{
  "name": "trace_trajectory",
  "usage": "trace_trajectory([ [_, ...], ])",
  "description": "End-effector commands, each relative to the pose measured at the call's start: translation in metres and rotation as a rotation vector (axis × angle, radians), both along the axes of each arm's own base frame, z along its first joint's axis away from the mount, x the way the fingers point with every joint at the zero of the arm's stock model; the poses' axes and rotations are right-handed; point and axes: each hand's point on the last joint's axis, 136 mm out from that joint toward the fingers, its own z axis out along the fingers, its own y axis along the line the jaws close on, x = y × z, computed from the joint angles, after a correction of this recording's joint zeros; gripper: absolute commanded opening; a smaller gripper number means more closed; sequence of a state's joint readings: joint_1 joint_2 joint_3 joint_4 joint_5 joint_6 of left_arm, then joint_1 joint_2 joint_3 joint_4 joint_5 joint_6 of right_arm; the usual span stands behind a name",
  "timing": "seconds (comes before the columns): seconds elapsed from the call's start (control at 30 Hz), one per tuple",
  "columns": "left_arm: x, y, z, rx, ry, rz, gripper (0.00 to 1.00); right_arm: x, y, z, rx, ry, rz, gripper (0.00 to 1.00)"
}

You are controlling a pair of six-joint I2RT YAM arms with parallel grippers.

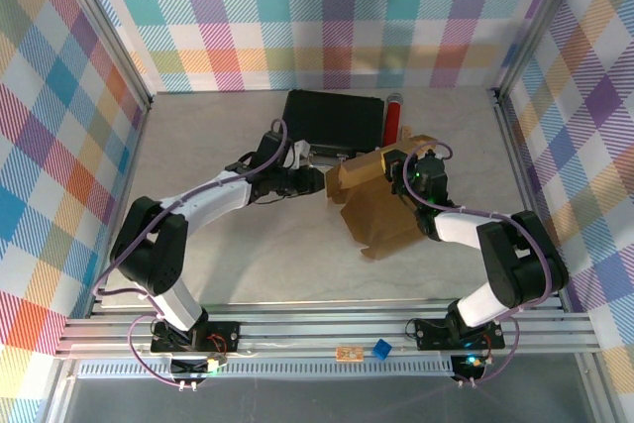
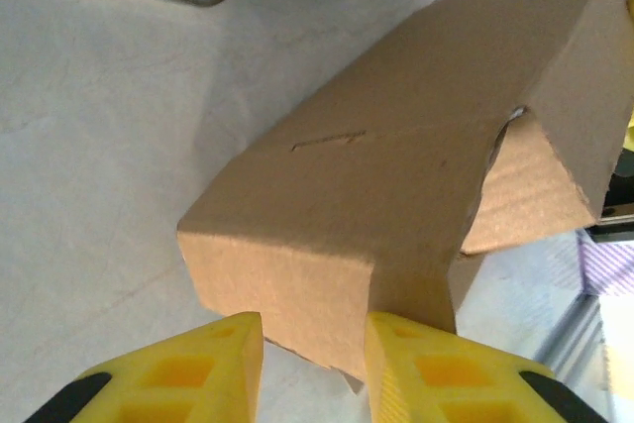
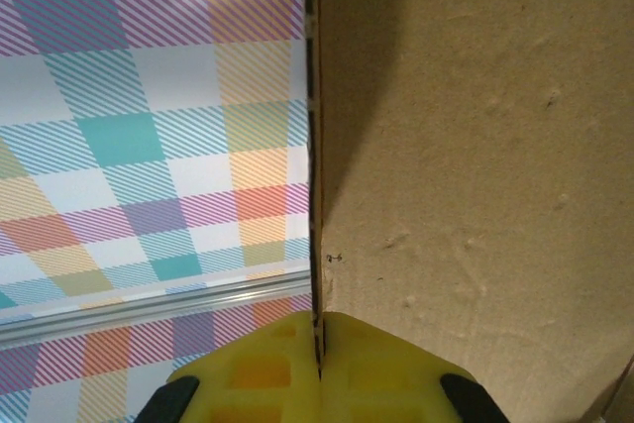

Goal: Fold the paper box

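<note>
Right now the paper box [image 1: 374,210] is resting half-folded on the worktop [image 1: 248,255], between the two arms. The right pincer [image 3: 317,334] is clamping one cardboard edge tight. The left pincer [image 2: 315,339] is just short of a folded corner with its fingers narrowly parted, and it is not gripping.

The left arm [image 1: 198,200] and right arm [image 1: 466,230] bend inward, wrists nearly meeting. The right claw [image 3: 319,329] is clamped flat on an edge of the paper box [image 3: 475,146]. The left claw [image 2: 315,329] holds its yellow fingers [image 2: 436,364] apart, with cardboard beyond their tips.
</note>
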State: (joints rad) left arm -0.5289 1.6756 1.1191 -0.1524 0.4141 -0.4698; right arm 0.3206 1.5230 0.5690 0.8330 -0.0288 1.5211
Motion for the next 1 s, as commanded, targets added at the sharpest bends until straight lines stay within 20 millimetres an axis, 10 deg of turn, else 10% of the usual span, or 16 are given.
trace_trajectory([
  [0.0, 0.019, 0.000, 0.012, 0.066, -0.169, -0.047, 0.30, 0.001, 0.001, 0.010, 0.002, -0.010, 0.011, 0.00],
  [0.2, 0.012, 0.002, 0.001, 0.133, -0.263, -0.168, 0.33, 0.003, 0.002, 0.007, -0.007, 0.015, 0.013, 0.00],
  [0.57, -0.031, 0.011, 0.055, 0.070, -0.447, -0.232, 0.61, 0.007, 0.001, 0.006, -0.011, 0.054, -0.001, 0.00],
  [0.8, -0.039, -0.014, 0.022, 0.192, -0.408, -0.182, 0.61, 0.012, 0.001, 0.007, 0.009, 0.063, -0.020, 0.00],
  [0.97, -0.010, 0.004, 0.003, 0.393, -0.399, 0.021, 0.58, 0.015, 0.001, 0.013, 0.014, 0.061, -0.027, 0.00],
])
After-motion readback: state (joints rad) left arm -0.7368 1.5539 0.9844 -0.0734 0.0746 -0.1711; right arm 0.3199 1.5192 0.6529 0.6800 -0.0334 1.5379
